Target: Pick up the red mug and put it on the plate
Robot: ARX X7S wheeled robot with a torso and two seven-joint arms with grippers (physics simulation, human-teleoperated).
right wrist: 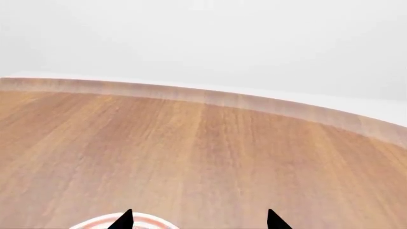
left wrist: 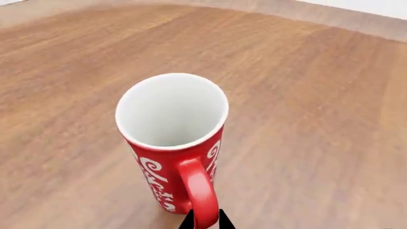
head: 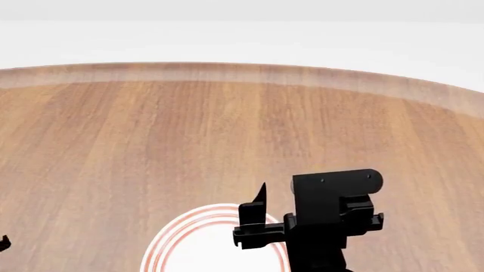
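The red mug (left wrist: 171,143), with a white floral pattern and a white inside, stands upright on the wooden table in the left wrist view. My left gripper (left wrist: 207,222) has its two black fingertips tight against both sides of the mug's red handle (left wrist: 198,191). In the head view only a tip of the left gripper (head: 4,243) shows at the left edge, and the mug is out of view. The white plate (head: 189,238) with red rings lies at the near edge. My right gripper (head: 253,218) is open and empty over the plate's right part. The plate's rim (right wrist: 137,222) shows between the right fingertips (right wrist: 124,220).
The round wooden table (head: 226,130) stretches far ahead, with its rim (head: 242,73) at the back. The table's far edge also shows in the right wrist view (right wrist: 203,98). No other objects are in view.
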